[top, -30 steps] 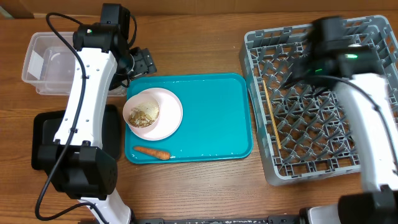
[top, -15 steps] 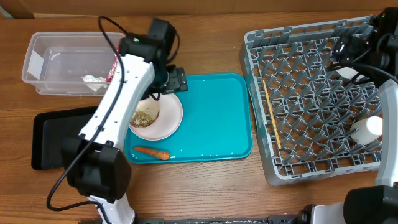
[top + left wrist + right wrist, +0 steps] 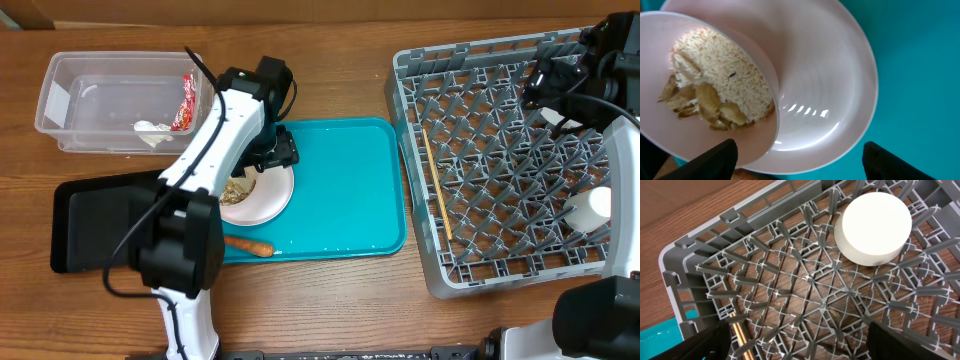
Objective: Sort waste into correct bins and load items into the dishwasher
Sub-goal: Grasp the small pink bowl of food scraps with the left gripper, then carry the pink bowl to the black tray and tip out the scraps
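The bowl (image 3: pixel 680 135) with rice scraps (image 3: pixel 735 85) sits on the plate (image 3: pixel 830 100), at the left end of the teal tray (image 3: pixel 340 190). The left gripper (image 3: pixel 797 152) hangs right over it, fingers spread wide, the bowl's rim by one finger. The right gripper (image 3: pixel 800 335), also spread and empty, is far past the tray's right side, above the rack (image 3: pixel 500 180).

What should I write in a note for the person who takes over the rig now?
Left gripper: open, empty, over the bowl. Right gripper: open, empty, over the rack.
Done: wrapper and tissue are in the tub; cup and chopsticks are in the rack.
Left: the bowl with rice stands on the plate on the teal tray; the carrot lies on that tray too. The black tray shows nothing in it.
Probably next: rice and carrot to a bin, bowl and plate to the rack.
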